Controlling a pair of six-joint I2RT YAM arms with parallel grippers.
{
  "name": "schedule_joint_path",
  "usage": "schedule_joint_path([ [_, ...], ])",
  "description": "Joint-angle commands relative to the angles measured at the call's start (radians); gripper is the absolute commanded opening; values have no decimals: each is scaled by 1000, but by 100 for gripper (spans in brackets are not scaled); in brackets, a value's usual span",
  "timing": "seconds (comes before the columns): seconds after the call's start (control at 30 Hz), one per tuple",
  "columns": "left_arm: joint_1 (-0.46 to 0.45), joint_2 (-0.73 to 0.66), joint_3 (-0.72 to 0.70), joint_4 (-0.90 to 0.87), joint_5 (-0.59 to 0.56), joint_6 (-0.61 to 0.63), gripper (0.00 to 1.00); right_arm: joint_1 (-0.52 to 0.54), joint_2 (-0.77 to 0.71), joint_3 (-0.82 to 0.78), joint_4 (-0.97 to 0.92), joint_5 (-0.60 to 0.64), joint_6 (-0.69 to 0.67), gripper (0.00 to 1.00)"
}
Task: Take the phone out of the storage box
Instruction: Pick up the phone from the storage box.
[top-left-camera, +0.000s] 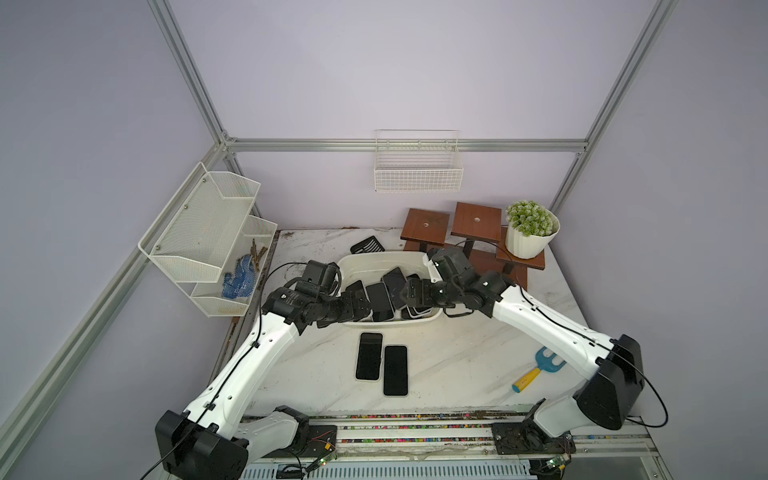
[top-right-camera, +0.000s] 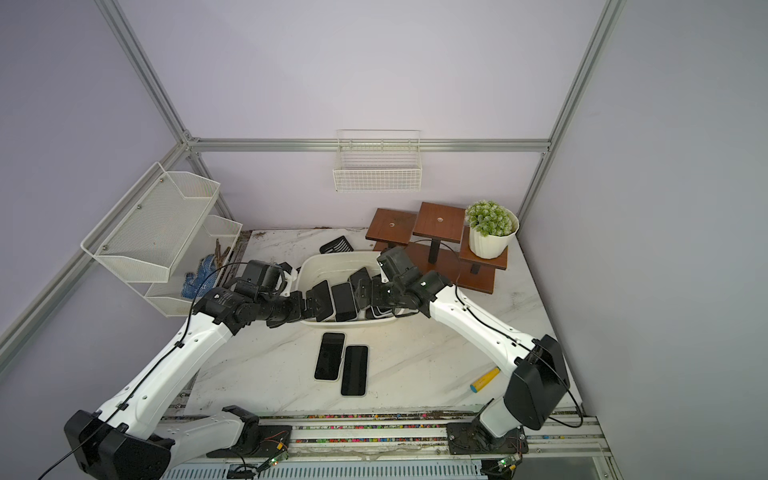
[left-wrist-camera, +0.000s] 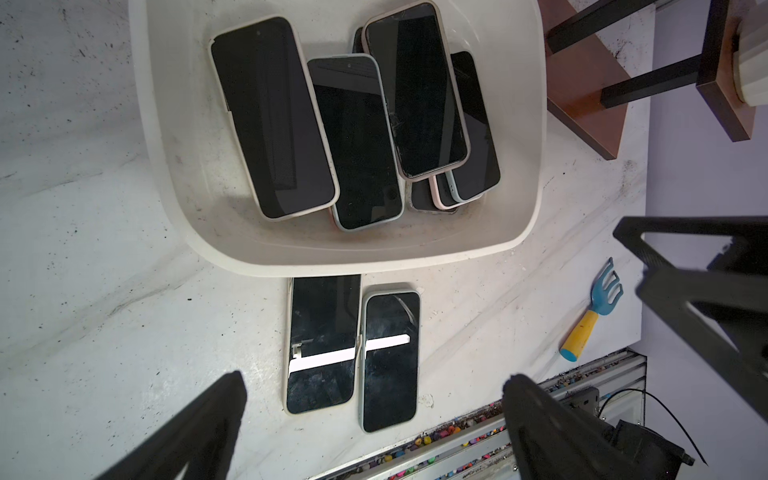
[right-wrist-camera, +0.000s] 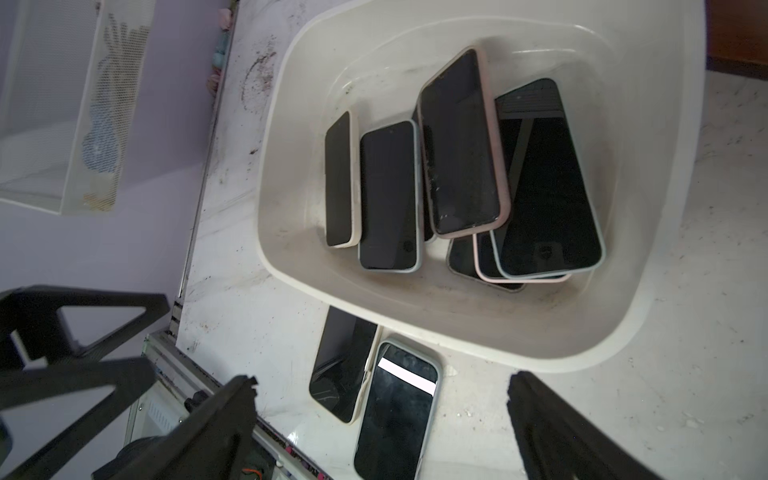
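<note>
Left pincer (left-wrist-camera: 376, 380) and right pincer (right-wrist-camera: 382, 378) wide apart, gripping nothing. Beneath both, storage box (left-wrist-camera: 374, 259) heaped with phones (left-wrist-camera: 272, 116); near them, two more phones (left-wrist-camera: 322, 345) flat on table (left-wrist-camera: 104, 291).

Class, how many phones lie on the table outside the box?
2, side by side on the table before the box: the left phone nearer the box, the right phone nearer the robot. Arms may hide others.
</note>
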Motion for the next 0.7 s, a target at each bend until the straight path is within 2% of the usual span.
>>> schedule_joint_path([
  [0.0,18,9,46,16,16,15,100,-56,112,59,-73,-108,-54,95],
  [0.13,42,44,54,14,36,21,100,-106,226,119,-78,-223,-73,85],
  [0.3,60,94,81,16,52,22,100,-137,329,167,-72,-280,-78,79],
  [0.67,77,149,106,17,95,43,100,-167,480,272,-67,-312,-81,72],
])
